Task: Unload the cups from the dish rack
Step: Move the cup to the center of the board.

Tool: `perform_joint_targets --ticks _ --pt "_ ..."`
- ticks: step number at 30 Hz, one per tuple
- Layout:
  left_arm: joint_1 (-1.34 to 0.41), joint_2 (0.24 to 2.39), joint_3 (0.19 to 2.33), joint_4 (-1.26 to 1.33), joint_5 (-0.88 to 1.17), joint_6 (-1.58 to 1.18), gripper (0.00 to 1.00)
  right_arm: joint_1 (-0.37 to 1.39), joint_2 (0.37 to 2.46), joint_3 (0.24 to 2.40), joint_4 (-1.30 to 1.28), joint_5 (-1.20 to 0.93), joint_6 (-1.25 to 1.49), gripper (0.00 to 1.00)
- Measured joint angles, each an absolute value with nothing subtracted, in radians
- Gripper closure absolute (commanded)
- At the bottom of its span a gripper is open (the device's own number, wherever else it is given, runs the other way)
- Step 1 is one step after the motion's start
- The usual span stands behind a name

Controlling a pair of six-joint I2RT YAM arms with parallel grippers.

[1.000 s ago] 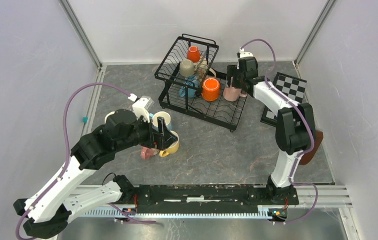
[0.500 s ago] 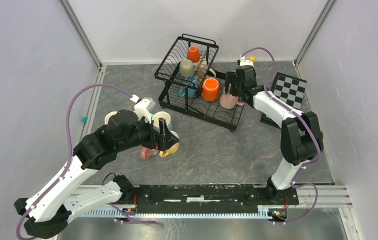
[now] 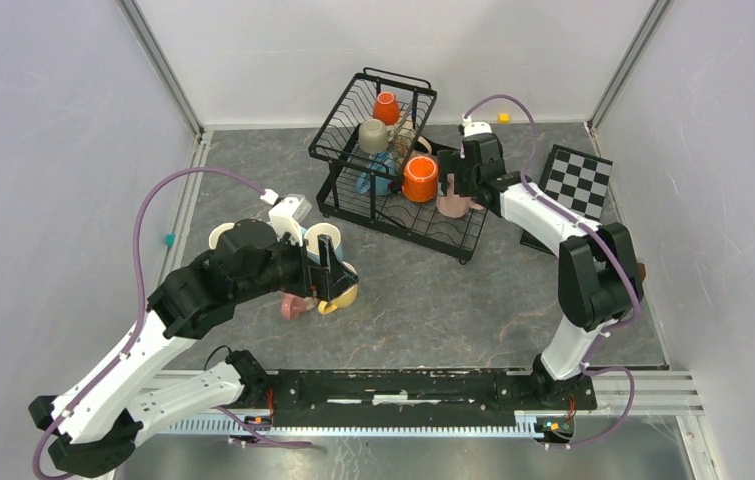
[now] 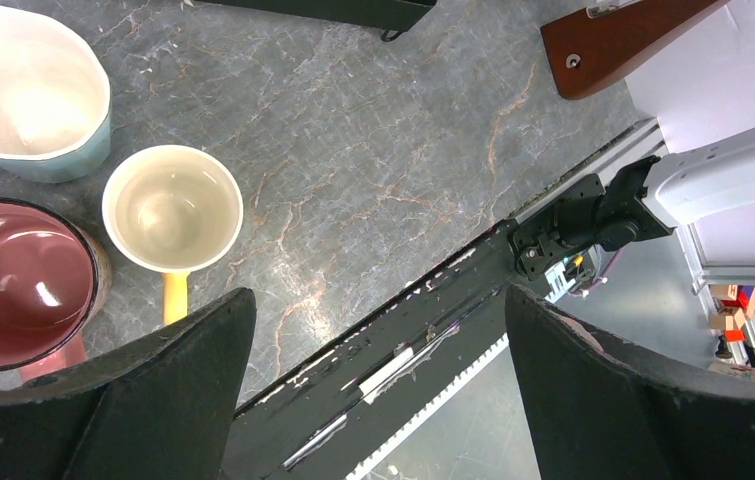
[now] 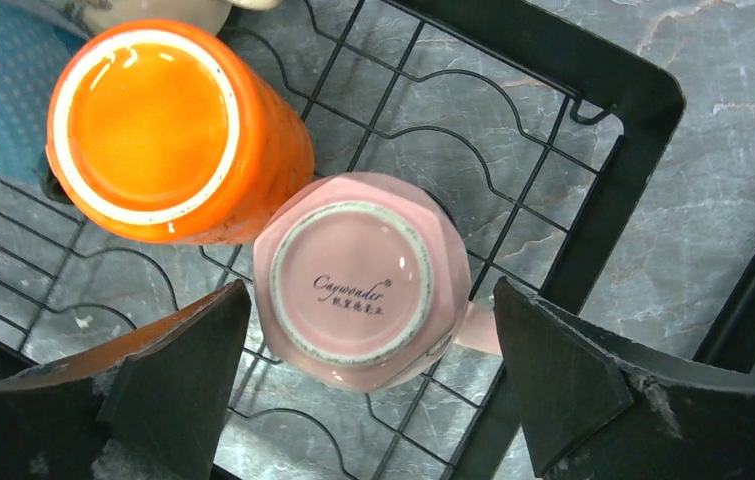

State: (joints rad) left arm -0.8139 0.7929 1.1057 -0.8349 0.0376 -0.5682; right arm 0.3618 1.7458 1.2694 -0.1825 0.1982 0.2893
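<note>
R end effector [image 5: 368, 290] released, poised over upturned pink mug [image 5: 358, 285] in dish rack's [image 5: 643, 110] lower tray, far right. Orange mug [image 5: 168, 130] hard beside it; closing may clip it or snag wire. L end effector [image 4: 380, 295] released.

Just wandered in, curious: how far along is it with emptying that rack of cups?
Partly done. Four cups stand on the table near the left fingers, open and empty. In hand: the right fingers straddle an upturned pink cup in the dish rack, not gripping yet. Left: that one, a large orange cup, a small orange cup, a blue cup, a beige cup and a patterned cream cup.
</note>
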Motion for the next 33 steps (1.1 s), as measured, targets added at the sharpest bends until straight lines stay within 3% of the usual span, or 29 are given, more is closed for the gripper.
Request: perform_joint_targets --ticks 18,33 --pt "-0.814 0.798 1.106 -0.836 0.051 -0.568 0.00 0.319 1.781 1.306 -0.202 -0.071 -0.136 0.02" --pt "-0.814 0.825 1.106 -0.836 0.055 -0.568 0.00 0.299 1.858 1.347 -0.218 -0.161 -0.215 0.02"
